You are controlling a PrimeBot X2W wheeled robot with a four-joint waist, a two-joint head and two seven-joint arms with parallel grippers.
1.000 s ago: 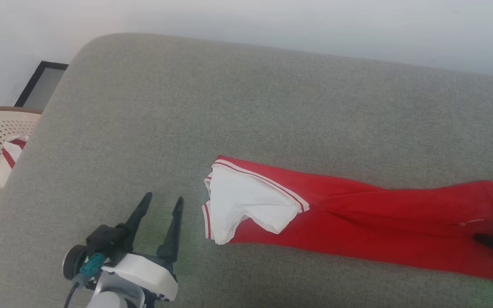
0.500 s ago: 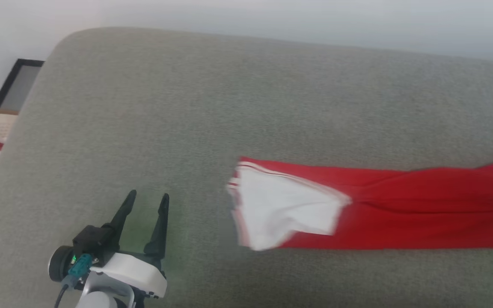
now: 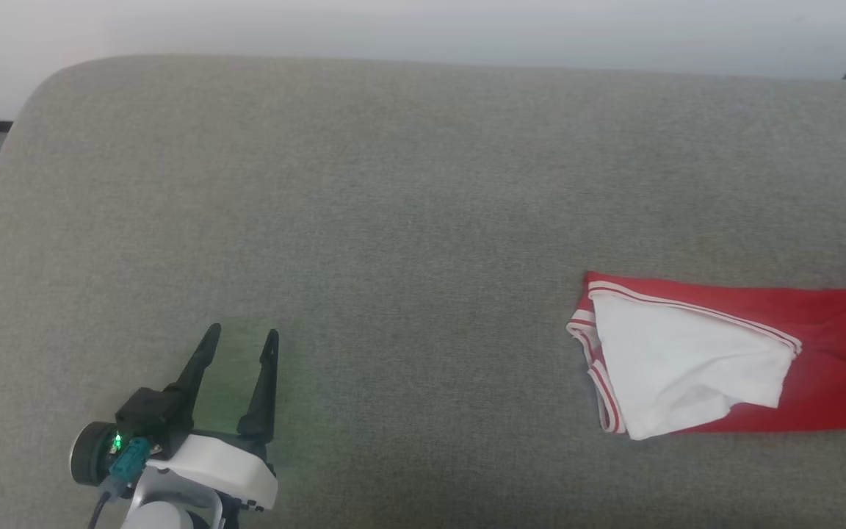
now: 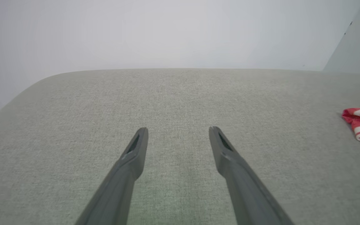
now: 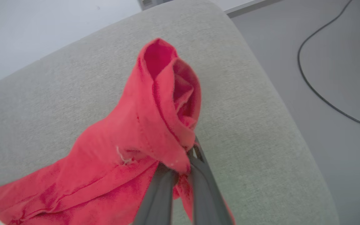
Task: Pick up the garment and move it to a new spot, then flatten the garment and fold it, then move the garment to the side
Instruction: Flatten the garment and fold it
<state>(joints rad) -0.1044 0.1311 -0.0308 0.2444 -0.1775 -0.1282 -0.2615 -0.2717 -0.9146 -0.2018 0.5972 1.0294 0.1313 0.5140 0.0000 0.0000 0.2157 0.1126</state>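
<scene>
Garment cut off, fingertips buried

In the head view the garment (image 3: 687, 360) runs off the right edge, and the left wrist view's right edge cuts its striped end. The right gripper (image 5: 181, 168) has its tips hidden in red folds.

Soft, even light is given everywhere; shadows are hardly cast. A faint green glow is seen on the grey upholstery (image 3: 393, 220) around the left pincer (image 3: 243, 332). The garment (image 5: 136, 131) is slightly blurred in the right wrist view.
</scene>
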